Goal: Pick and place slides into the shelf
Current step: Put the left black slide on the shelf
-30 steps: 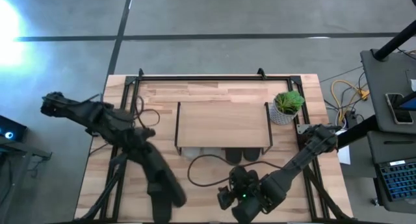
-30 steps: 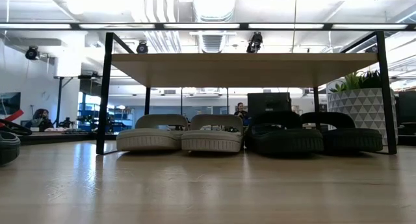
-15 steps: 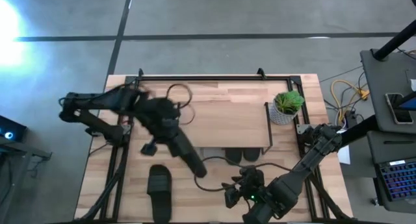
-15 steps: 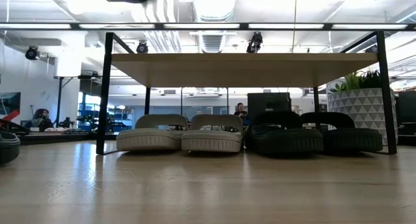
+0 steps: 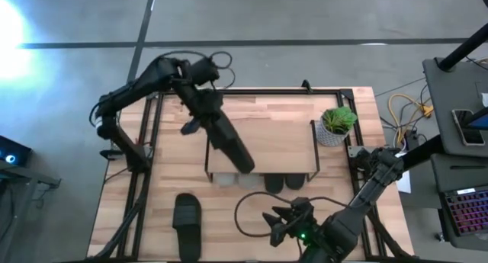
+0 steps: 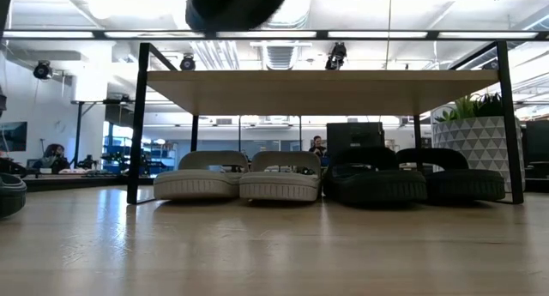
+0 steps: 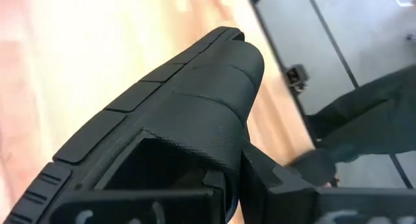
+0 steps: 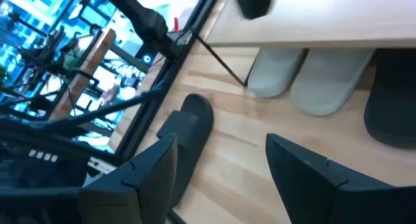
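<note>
Item: black slide (image 5: 227,141), one of six. Held in the air above the left half of the shelf (image 5: 282,137), toe pointing toward the near edge of the top board. Clamped at its strap by the left gripper (image 5: 200,103), whose fingers are pressed together on it; the left wrist view shows the sole and strap (image 7: 195,87) running forward from the grip. In the low view only its dark underside (image 6: 236,4) shows, above the board.

Stock already under the shelf: two light grey slides (image 6: 236,178) side by side at the left, two black slides (image 6: 416,178) at the right, all flat on the table (image 5: 152,210) with heels facing out.

Outstanding: a second loose black slide (image 5: 187,221) lying flat near the table's front left corner, well apart from the shelf.

Right gripper (image 5: 284,226): well up over the front of the table, right of that loose slide, fingers (image 8: 305,178) standing apart with nothing between them.

Also present: a potted plant (image 5: 337,126) just beside the shelf's right end.

Handling note, as judgement: the floor row looks full, so the top board is the likely spot. Bring the slide down level, sole first, square to the board's edge, and release only once it rests flat, clear of the overhang.
</note>
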### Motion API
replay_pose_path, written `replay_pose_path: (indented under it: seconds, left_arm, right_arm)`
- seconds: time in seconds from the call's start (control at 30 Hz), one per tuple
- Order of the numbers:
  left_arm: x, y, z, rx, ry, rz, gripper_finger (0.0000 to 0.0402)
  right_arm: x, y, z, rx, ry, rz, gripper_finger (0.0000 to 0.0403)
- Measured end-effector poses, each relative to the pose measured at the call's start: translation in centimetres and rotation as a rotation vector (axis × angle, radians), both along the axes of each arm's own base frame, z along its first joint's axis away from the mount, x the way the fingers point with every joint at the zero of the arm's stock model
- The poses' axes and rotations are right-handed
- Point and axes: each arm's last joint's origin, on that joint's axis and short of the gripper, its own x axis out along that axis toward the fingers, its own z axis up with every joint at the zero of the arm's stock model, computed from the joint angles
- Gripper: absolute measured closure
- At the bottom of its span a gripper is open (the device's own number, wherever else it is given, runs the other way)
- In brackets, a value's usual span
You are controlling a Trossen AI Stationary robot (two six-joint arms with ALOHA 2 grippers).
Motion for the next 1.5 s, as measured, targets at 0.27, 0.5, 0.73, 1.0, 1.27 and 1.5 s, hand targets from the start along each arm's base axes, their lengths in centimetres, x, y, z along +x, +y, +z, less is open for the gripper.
replay_pose_path:
  seconds: [0.27,0.5,0.73,1.0,1.27,1.5]
  left_arm:
    - [3.3,3.1,-4.0,-0.031,0.125,0.048,0.0401]
    - [5.5,4.4,-6.9,-0.056,0.187,0.017,0.0401]
    - [5.2,4.1,-6.4,-0.047,0.183,0.021,0.0396]
    - [4.0,3.5,-5.3,-0.081,0.177,0.007,0.0396]
    - [2.8,2.9,-4.2,-0.102,0.177,0.001,0.0400]
    - [1.9,2.2,-3.2,-0.175,0.117,-0.025,0.0401]
  right_arm:
    - [0.4,-1.1,0.2,-0.109,-0.069,-0.076,0.0177]
    - [1.4,-5.2,-0.5,-0.105,0.066,-0.225,0.0187]
    - [1.4,-8.9,1.1,-0.148,0.146,-0.298,0.0301]
    - [1.3,-11.3,3.2,-0.159,0.189,-0.272,0.0393]
    - [2.8,-11.3,2.7,-0.079,0.142,-0.254,0.0395]
    - [6.0,-11.3,0.6,-0.036,0.072,-0.152,0.0395]
